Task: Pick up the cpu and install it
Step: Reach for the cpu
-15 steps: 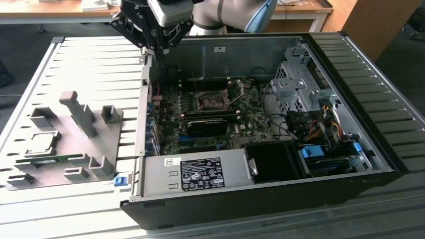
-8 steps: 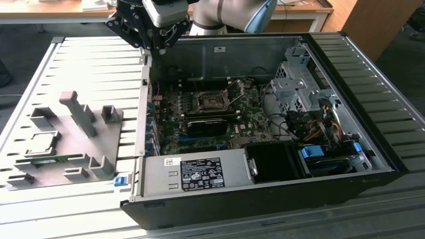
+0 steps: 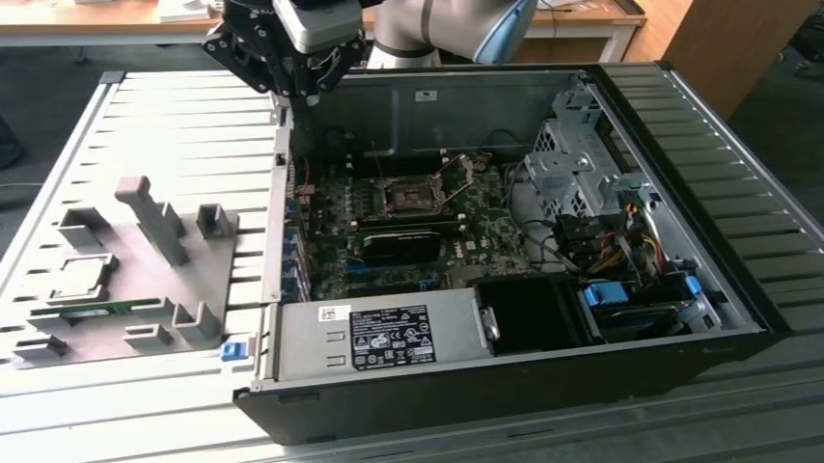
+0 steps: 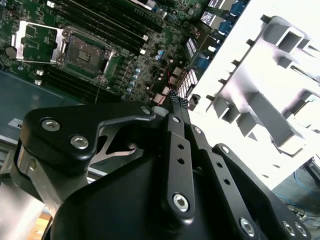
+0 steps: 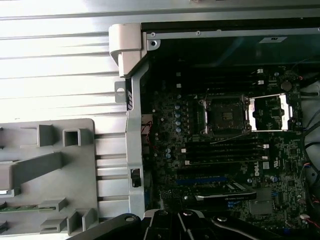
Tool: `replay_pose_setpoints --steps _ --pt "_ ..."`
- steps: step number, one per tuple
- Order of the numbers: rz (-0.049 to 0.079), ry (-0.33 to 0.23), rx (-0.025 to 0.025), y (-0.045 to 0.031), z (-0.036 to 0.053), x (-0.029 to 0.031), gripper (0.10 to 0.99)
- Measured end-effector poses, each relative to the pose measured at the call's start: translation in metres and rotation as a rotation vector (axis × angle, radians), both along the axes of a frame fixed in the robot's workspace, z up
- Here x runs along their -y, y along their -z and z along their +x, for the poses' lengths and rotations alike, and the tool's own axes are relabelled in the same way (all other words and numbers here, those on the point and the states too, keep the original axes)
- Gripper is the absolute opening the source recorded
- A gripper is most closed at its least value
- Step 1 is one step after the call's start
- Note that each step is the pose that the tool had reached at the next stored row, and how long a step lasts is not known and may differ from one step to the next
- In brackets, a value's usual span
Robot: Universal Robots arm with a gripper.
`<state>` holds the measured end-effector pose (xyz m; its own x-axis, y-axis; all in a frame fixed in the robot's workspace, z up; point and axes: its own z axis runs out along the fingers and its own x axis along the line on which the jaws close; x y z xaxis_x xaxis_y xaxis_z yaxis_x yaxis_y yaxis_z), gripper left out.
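Matte black gripper. Black sheet-metal computer case with a dark green motherboard, speckled with silver. Pale grey metal table, ribbed in stripes. At the exterior view's left, mid-grey plastic fixture plate, silvery-grey square cpu, small blue clip.

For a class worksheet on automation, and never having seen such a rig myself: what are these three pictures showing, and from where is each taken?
This is a robot arm with a claw at its end, hanging over a corner of an open computer case. The exterior view comes from a camera standing off the arm; both wrist views come from cameras riding on the arm, looking down past the claw. On the slatted table lies a grey fixture tray; the cpu rests in it, not yet picked up. The motherboard's socket stands open and empty.
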<state>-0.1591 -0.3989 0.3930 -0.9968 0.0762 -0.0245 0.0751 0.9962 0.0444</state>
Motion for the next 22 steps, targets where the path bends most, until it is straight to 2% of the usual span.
replay_pose_setpoints --steps 22 --pt "0.000 0.000 0.0000 0.0001 -0.0068 0.0000 0.106"
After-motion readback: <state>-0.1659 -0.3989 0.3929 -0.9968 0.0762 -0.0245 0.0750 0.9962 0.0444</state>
